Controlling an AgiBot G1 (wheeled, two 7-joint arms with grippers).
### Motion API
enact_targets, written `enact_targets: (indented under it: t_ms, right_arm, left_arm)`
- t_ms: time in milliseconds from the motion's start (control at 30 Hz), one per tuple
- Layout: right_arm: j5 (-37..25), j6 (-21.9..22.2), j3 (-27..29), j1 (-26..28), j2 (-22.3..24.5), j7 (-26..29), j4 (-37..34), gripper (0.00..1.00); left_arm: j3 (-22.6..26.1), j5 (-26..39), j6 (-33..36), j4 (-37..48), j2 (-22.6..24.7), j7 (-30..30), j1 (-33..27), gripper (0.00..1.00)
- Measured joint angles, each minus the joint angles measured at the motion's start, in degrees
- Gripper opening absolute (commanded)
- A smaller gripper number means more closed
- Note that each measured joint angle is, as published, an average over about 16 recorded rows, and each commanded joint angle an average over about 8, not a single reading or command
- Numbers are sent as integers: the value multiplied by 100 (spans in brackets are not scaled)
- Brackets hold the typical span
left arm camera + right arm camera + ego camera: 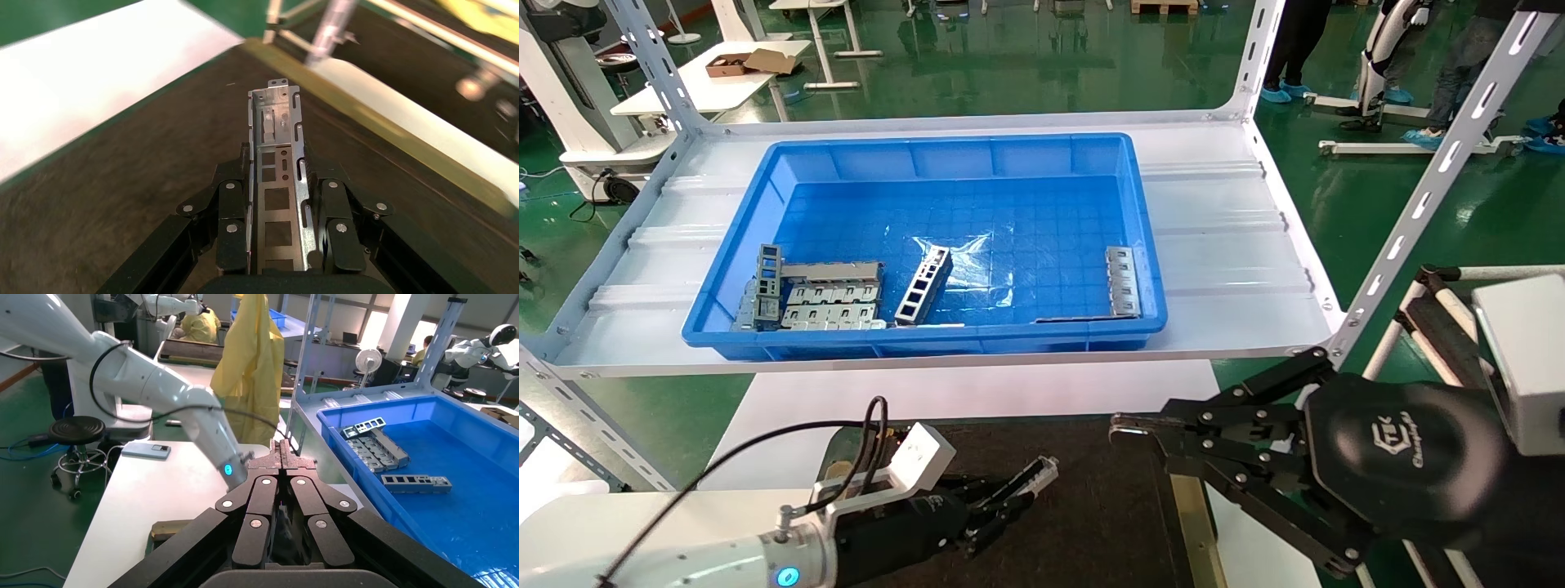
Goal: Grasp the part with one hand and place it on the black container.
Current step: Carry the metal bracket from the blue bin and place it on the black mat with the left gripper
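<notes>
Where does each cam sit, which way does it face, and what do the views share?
Head: up high, looking down at the blue bin and the black container; both arms show.
Left wrist: along the left gripper, shut on the part over the container.
Right wrist: along the shut right gripper toward the left arm and bin.
Shared: head and left wrist both show the part; head and right wrist the bin.

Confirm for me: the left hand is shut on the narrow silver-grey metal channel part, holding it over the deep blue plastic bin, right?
Not quite. The left hand is shut on the narrow silver-grey metal channel part, but it holds it over the wide flat black felt-surfaced container, not over the deep blue plastic bin. The left wrist view shows this; the head view agrees.
</notes>
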Motion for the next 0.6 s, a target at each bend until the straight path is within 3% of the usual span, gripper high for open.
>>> enact_targets:
  t_ms: [300,600]
  right_arm:
    - [0,0,-1,0,0,0,0,0]
    - [1,0,-1,0,0,-1,0,0]
  left_arm:
    - [346,196,-2042,288,838,-1124,313,0]
    - [681,-2,-3226,1103,1728,-1881,236,0]
